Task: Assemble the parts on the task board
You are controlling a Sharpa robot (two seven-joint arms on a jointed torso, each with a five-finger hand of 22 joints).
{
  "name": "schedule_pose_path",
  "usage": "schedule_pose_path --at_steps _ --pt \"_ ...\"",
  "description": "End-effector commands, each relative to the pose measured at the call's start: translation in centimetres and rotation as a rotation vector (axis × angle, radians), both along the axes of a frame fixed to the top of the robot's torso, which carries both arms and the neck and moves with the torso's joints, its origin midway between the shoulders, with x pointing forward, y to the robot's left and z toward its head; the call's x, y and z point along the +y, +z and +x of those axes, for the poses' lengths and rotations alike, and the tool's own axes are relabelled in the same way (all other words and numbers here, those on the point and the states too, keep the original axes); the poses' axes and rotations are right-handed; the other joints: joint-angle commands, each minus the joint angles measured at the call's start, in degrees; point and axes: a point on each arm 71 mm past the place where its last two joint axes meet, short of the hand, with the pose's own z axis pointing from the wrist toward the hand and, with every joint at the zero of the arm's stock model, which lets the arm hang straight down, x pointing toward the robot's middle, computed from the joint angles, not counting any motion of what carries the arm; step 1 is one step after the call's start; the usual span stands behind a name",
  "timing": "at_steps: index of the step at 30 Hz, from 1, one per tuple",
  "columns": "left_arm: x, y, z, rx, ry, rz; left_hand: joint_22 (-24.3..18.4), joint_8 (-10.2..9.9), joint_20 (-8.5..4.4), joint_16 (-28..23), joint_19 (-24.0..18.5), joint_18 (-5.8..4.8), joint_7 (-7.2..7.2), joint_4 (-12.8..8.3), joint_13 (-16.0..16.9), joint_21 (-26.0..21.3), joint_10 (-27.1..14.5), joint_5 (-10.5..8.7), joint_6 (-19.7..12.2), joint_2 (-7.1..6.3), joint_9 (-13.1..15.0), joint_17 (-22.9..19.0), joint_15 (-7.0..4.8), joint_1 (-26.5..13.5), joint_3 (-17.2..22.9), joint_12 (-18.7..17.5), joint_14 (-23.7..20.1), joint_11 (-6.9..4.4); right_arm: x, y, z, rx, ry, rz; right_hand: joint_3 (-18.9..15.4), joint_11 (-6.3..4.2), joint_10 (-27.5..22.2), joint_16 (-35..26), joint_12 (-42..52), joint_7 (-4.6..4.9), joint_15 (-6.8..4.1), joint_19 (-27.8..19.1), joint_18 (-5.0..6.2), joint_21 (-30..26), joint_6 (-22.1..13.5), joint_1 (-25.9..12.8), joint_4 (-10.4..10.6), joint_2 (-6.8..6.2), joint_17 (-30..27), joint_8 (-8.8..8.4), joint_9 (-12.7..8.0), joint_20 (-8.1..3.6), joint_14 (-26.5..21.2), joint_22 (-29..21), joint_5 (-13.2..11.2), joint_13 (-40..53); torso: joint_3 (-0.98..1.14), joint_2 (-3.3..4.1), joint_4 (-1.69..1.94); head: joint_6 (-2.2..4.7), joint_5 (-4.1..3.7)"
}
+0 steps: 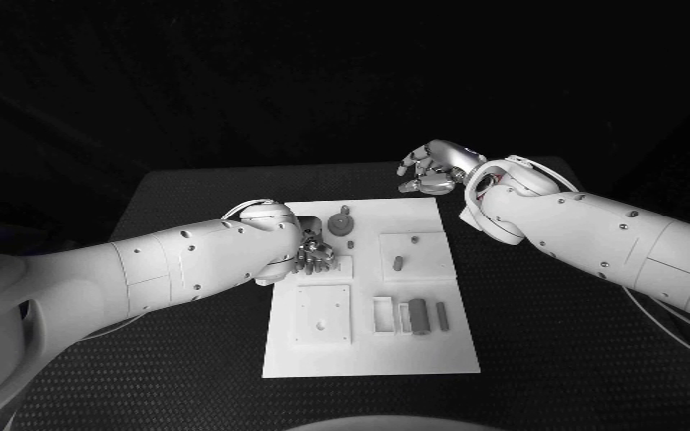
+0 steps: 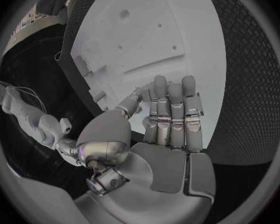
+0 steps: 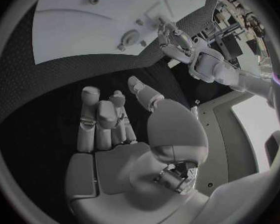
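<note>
No writing legible anywhere. White rectangular task board [image 1: 370, 351] lies mid black surface [image 1: 532, 351], long axis running away from the robot. Grey upright bar parts [image 1: 420, 315] stand near its right front. Left hand [image 1: 314, 254] over the board's left edge, fingers [image 2: 171, 114] straight, together, holding nothing. Right hand [image 1: 436, 168] hovers beyond the far right corner, fingers [image 3: 93, 119] loosely curled, empty.

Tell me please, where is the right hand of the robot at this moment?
In the head view, the right hand is above the black table, just beyond the far right corner of the task board. Its fingers are curled and it holds nothing.
</note>
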Motion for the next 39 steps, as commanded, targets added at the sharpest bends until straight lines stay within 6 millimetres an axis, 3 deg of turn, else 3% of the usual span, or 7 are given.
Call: schedule_pose_path --at_steps 1,7,39 --pt "-0.09 -0.32 -0.25 0.028 -0.01 0.016 0.3 -0.1 0.03 0.2 0.3 0.34 -0.21 0.5 -0.1 -0.3 -0.1 0.06 0.1 -1.78 0.1 -0.1 -0.08 -0.9 -0.4 0.1 -0.2 -0.16 0.1 -0.05 -0.04 0.006 0.009 -0.003 0.1 0.14 -0.1 -0.3 0.4 0.89 0.18 0.0 1.66 -0.2 0.4 -0.6 0.1 -0.14 0.1 -0.34 -0.1 -0.34 0.0 0.9 0.0 -0.1 -0.02 0.01 -0.01 -0.05 -0.02" --pt "-0.09 -0.33 -0.25 0.029 -0.011 0.015 0.3 -0.2 -0.01 0.3 0.4 0.41 -0.26 1.7 -0.2 -0.6 -0.1 0.06 0.2 -3.51 0.1 -0.4 -0.13 -1.9 -0.4 0.1 -0.2 -0.2 0.11 -0.05 -0.04 0.006 0.009 -0.003 0.1 0.14 -0.1 -0.3 0.4 0.89 0.18 0.0 1.66 -0.2 0.4 -0.6 0.1 -0.14 0.1 -0.34 -0.1 -0.34 0.0 0.9 0.0 -0.1 0.0 0.02 0.02 -0.05 -0.04" --pt "0.29 -0.16 -0.06 0.007 0.008 -0.01 0.4 -0.2 -0.13 0.7 0.8 0.5 -0.43 4.0 -0.2 -0.9 0.2 0.06 0.5 -5.34 0.3 -0.7 -0.27 -3.5 -0.3 0.3 -0.1 -0.35 0.04 -0.07 -0.02 0.007 0.009 -0.004 0.1 0.14 -0.1 -0.3 0.4 0.89 0.18 0.0 1.66 -0.2 0.4 -0.6 0.1 -0.11 0.1 -0.33 -0.1 -0.35 0.0 0.9 0.0 -0.1 -0.01 0.02 0.01 0.18 -0.23"
